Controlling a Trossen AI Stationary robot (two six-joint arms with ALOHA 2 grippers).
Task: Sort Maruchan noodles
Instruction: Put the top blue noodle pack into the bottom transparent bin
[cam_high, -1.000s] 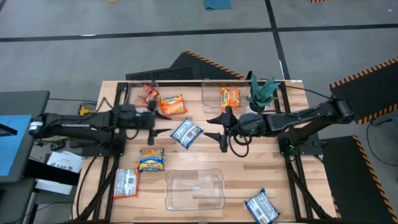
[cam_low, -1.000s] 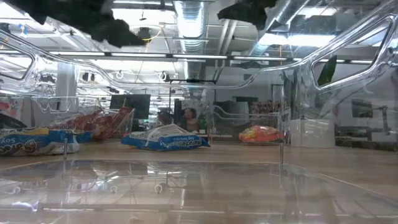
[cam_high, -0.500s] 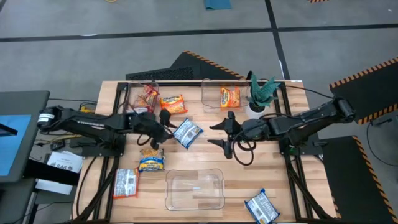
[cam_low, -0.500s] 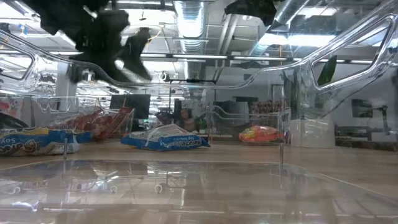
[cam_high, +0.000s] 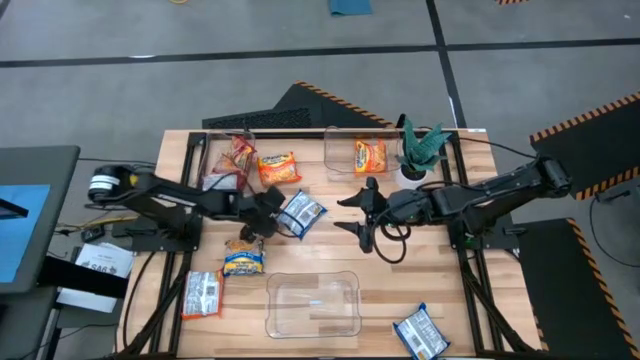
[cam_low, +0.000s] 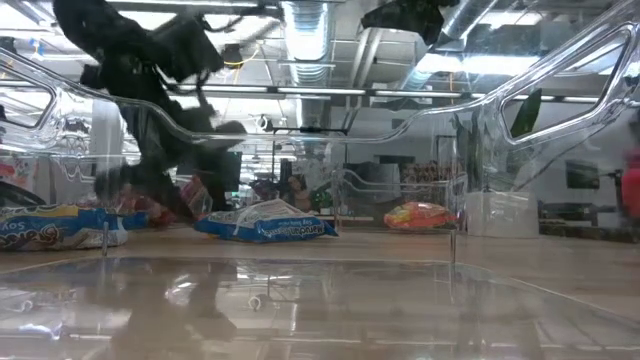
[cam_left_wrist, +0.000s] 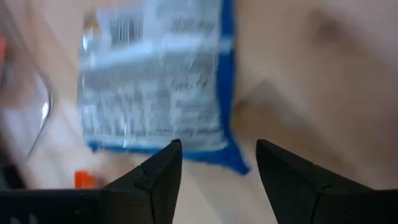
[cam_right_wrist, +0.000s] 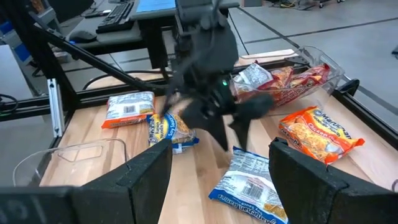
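Left wrist view: packet (cam_left_wrist: 158, 87) barcode

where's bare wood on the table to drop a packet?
Free: the strip between the empty near bin and the blue packet at the near right corner. Crowded: mid-table, where the left end effector is at a blue packet and the right end effector hangs open.

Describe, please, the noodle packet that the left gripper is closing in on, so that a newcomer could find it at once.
Look to the middle of the wooden table, between the two dark arms. The blue-edged, silvery crinkly plastic packet lies there tilted, just ahead of the open left gripper. Its neighbours are orange or yellow-faced.
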